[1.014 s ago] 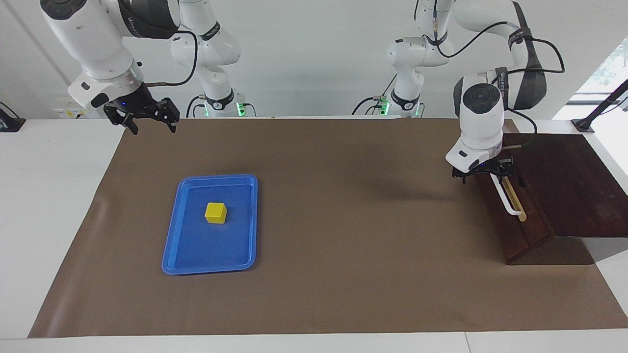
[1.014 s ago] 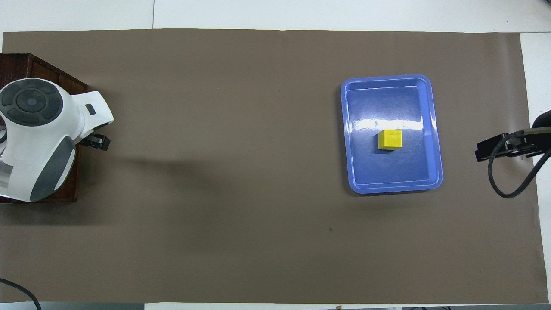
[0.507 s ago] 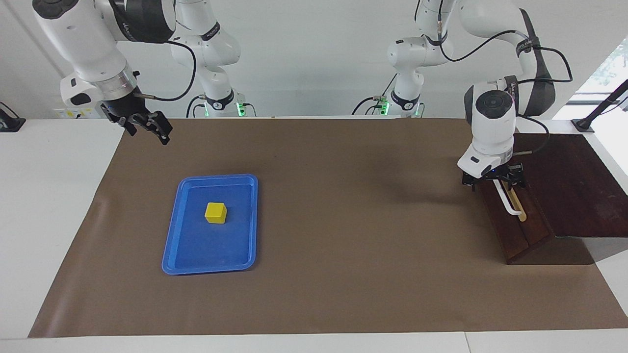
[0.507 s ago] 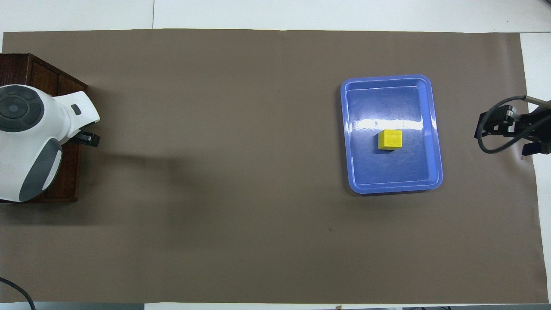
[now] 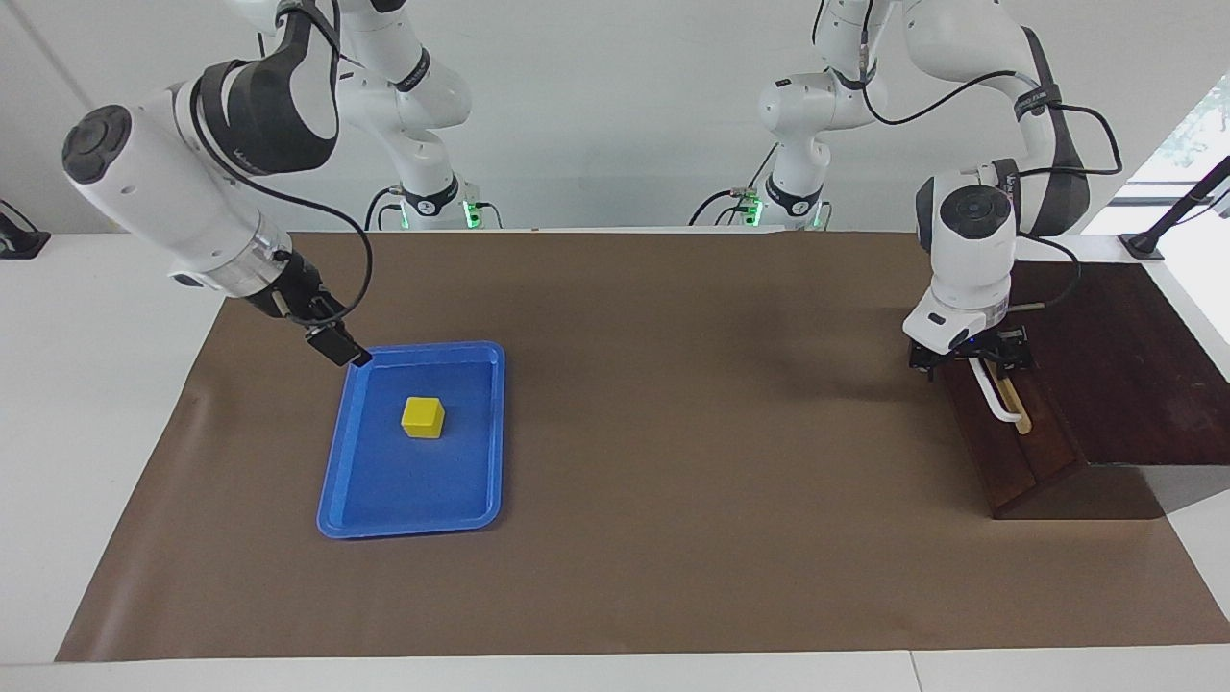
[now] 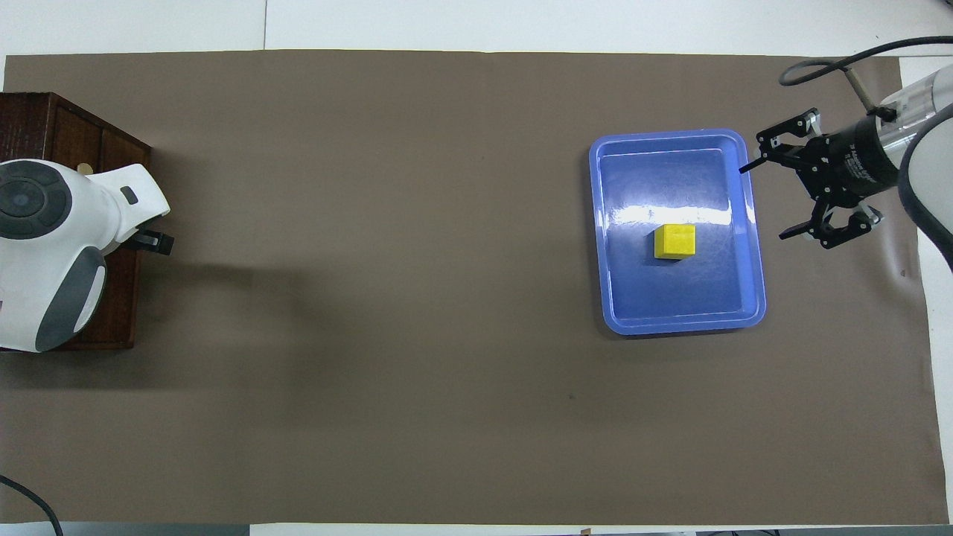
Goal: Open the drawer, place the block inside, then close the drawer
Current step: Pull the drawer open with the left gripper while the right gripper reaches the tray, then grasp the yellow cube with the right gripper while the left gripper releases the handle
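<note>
I am holding my left gripper (image 5: 971,362) low at the white bar handle (image 5: 996,394) of the drawer (image 5: 1009,432), fingers spread wide with nothing pinched; whether they are touching the bar I cannot tell, since my white wrist housing is covering most of the black fingers in both views. The drawer is sitting shut in its dark wooden box (image 5: 1105,365) at the left arm's end of the table, its front a glossy dark brown panel carrying a tan strip under the rounded bar. From overhead, my forearm is hiding much of the box, but grained wood is showing along its top and right edges. I am hanging my right gripper (image 6: 773,199) over the brown paper sheet (image 5: 673,404) just beside the blue tray's (image 5: 336,481) corner at the right arm's end, its thin black fingers splayed apart and empty. The block (image 5: 423,417), a small matte yellow cube with crisp edges, is lying inside that tray, a flat, shiny plastic rectangle with rounded corners and a raised rim, well apart from the drawer.
</note>
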`<state>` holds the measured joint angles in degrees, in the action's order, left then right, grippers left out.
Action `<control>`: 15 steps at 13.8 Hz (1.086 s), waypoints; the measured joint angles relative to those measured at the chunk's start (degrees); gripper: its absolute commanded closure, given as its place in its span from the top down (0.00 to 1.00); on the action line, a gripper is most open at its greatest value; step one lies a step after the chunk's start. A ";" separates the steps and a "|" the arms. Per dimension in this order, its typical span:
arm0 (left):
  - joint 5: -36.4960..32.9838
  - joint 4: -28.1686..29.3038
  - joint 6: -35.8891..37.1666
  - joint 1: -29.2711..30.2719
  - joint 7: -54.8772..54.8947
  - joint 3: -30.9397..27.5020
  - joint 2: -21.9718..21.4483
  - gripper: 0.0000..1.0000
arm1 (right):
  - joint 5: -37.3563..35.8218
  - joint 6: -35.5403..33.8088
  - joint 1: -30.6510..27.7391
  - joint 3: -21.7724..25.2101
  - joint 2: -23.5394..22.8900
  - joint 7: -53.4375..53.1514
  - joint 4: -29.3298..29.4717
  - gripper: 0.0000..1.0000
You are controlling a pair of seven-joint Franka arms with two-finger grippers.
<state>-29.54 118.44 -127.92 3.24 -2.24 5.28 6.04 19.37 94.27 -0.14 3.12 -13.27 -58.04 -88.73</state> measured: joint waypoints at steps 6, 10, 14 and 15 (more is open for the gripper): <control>-0.10 -0.08 -1.39 -3.66 -11.89 0.74 1.83 1.00 | 13.84 5.73 -3.09 0.21 -6.66 -3.99 -1.95 1.00; 5.11 -1.35 -0.58 -7.50 -14.70 0.83 2.08 1.00 | 21.36 7.60 -6.56 0.31 -12.55 -3.98 -4.62 1.00; 8.02 -2.15 0.23 -10.35 -17.65 0.84 2.44 1.00 | 25.41 8.23 -7.44 0.33 -12.23 -3.96 -9.75 1.00; 8.41 -2.21 0.32 -10.98 -18.09 0.86 2.49 1.00 | 25.94 8.25 -7.49 0.33 -11.88 -3.78 -10.66 1.00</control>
<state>-21.13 116.23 -127.60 -7.74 -20.33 6.14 8.53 45.31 102.52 -7.63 3.45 -25.15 -61.82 -99.39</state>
